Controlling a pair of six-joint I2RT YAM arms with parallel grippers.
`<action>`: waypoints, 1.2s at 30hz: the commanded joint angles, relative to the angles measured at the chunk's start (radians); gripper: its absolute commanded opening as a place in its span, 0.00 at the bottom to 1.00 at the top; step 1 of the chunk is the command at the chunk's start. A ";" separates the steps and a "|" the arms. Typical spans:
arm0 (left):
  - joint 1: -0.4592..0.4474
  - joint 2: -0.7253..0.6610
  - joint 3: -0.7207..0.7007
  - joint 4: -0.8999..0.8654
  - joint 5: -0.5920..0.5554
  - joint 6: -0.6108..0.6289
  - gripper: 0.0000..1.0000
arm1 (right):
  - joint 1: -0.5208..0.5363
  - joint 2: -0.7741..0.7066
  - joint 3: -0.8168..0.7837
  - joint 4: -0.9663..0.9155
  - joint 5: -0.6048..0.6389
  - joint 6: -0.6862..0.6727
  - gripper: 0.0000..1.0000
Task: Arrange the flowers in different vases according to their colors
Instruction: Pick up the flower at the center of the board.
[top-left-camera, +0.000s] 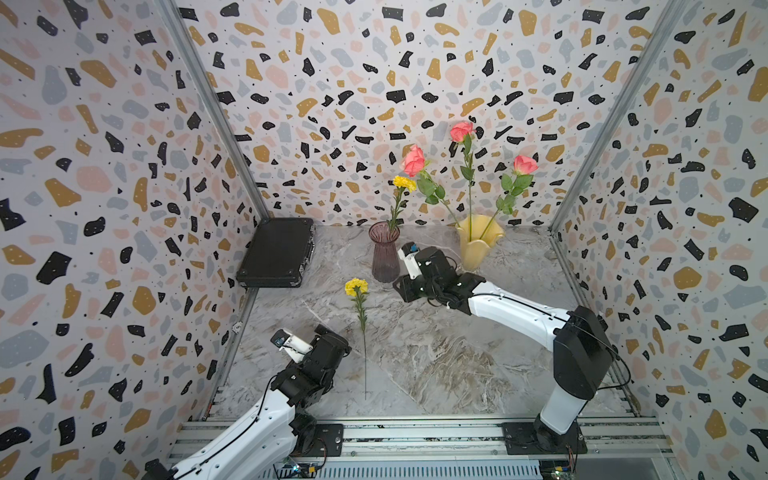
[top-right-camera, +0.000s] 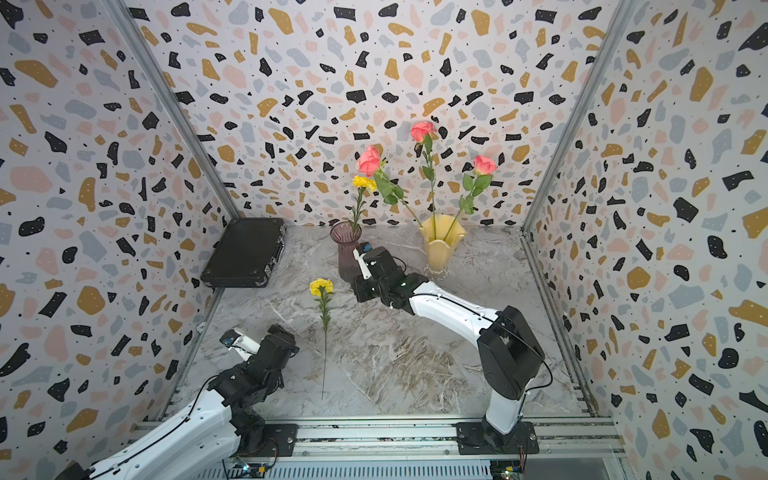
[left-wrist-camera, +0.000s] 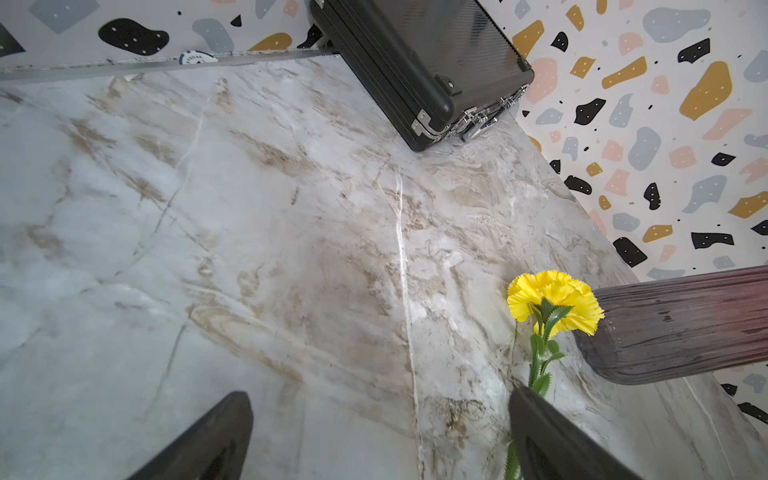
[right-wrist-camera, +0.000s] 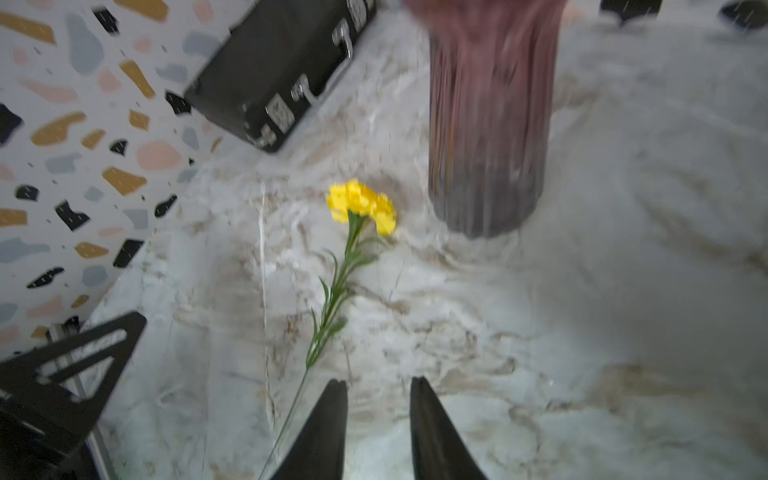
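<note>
Lying flat, frilly yellow bloom (top-left-camera: 356, 286)

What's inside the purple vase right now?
One yellow flower stands in the purple vase, its stem entering at the rim. The stem's lower part is not traceable through the tinted ribbed glass. The second yellow flower lies outside on the table.

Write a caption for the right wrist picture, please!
A frilly yellow flower lies on the marble table near the ribbed purple glass vase, with the right end effector open and empty.
</note>
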 joint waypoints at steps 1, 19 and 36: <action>-0.002 -0.016 0.027 -0.031 -0.039 -0.019 0.99 | 0.069 0.013 -0.037 0.021 0.003 0.088 0.34; -0.002 -0.020 0.027 -0.063 -0.075 -0.040 0.99 | 0.211 0.325 0.138 0.015 0.017 0.160 0.47; -0.002 -0.044 0.067 -0.286 -0.208 -0.166 0.99 | 0.211 0.436 0.243 -0.066 -0.036 0.125 0.40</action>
